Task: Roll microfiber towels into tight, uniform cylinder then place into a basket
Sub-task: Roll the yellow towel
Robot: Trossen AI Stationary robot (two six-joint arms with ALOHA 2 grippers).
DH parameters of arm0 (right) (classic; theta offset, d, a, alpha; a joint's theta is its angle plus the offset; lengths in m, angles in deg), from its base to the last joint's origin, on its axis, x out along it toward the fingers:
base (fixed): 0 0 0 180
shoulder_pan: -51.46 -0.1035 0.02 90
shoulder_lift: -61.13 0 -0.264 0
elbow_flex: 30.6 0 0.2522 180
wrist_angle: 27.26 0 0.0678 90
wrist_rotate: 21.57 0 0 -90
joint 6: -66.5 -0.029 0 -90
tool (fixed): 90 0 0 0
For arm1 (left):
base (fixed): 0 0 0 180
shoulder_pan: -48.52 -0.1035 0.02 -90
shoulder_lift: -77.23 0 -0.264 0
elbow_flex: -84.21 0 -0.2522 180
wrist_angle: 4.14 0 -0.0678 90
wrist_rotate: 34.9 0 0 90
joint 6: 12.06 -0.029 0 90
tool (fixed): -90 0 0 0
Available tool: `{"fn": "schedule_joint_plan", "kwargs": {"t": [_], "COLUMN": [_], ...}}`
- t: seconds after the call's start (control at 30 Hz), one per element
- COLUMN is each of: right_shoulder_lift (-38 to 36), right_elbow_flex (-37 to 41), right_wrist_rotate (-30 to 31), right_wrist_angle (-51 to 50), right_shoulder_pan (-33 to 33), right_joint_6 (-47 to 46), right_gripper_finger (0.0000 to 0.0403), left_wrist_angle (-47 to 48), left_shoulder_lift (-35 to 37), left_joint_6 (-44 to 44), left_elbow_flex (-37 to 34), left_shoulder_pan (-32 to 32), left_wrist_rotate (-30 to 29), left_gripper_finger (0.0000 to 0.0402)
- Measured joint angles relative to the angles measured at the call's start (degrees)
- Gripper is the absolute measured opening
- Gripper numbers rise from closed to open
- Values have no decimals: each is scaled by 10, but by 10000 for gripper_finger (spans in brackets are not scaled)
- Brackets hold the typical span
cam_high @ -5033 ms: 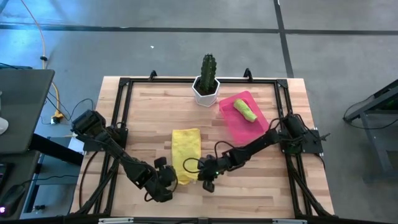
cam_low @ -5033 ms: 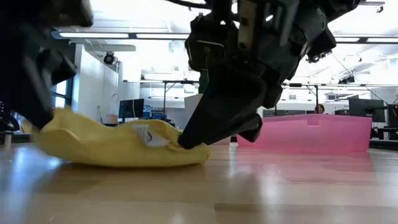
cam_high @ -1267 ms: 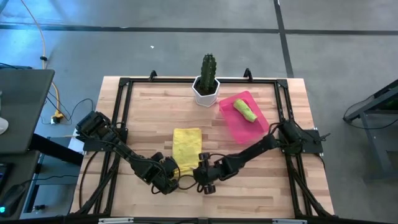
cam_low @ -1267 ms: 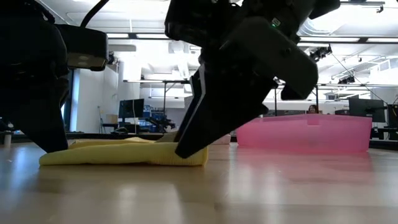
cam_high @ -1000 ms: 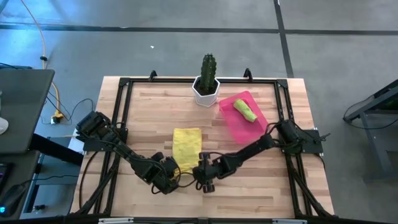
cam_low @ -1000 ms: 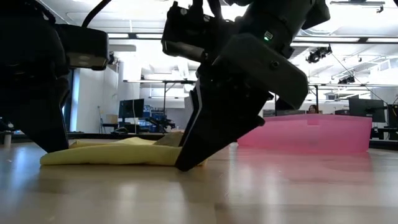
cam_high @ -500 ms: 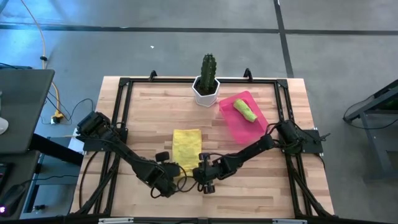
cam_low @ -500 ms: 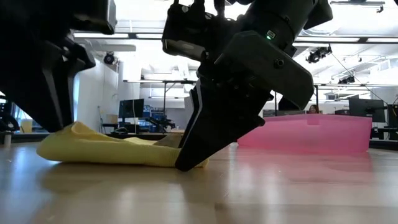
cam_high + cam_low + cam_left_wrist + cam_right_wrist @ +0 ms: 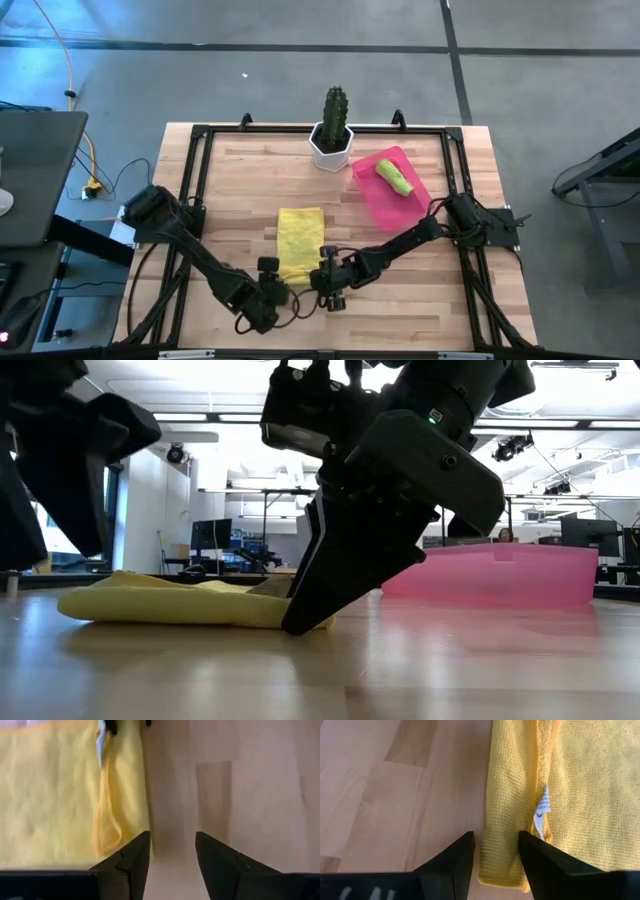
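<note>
The yellow towel (image 9: 300, 238) lies flat on the wood at mid table, with a narrow strip along its near edge folded over. My left gripper (image 9: 274, 290) hangs open just off the towel's near left corner (image 9: 135, 832), above bare wood, touching nothing. My right gripper (image 9: 322, 282) stands open at the towel's near right corner, its fingertips down at table level (image 9: 295, 622). A rolled green towel (image 9: 394, 178) lies in the pink basket (image 9: 380, 205) at the back right. My right gripper slants down onto the towel's near right corner (image 9: 502, 865). One finger (image 9: 535, 862) stands on the cloth, the other (image 9: 457, 865) on the wood just off the near edge. The folded-over strip lies between them, flat on the table. Whether they squeeze it I cannot tell.
A white pot with a cactus (image 9: 331, 145) stands at the table's far edge, left of the basket. A black frame rail (image 9: 195, 200) runs round the work area. Bare wood lies left of the towel and along the near edge.
My left gripper has let go of the towel's near left corner, risen and drawn back toward the table's near edge. That corner, raised half a second ago, has dropped back flat. My right gripper has stayed down at the near right corner.
</note>
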Motion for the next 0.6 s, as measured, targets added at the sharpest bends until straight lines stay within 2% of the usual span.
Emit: {"fn": "schedule_joint_plan", "kwargs": {"t": [0.3, 0.47, 0.6], "right_shoulder_lift": [0, 0, 0], "right_elbow_flex": [0, 0, 0], "right_wrist_rotate": [-1, 0, 0], "right_wrist_angle": [3, 4, 1], "right_shoulder_pan": [0, 0, 0], "right_joint_6": [0, -7, -24], "right_gripper_finger": [150, 150, 149], "left_wrist_angle": [-9, -5, 0], "left_shoulder_lift": [-31, -54, -54], "left_joint_6": [-25, -23, 13], "left_elbow_flex": [-15, -13, -13], "left_shoulder_pan": [-10, -26, -32], "left_wrist_rotate": [-53, -41, -18], "left_gripper_finger": [150, 150, 142]}}
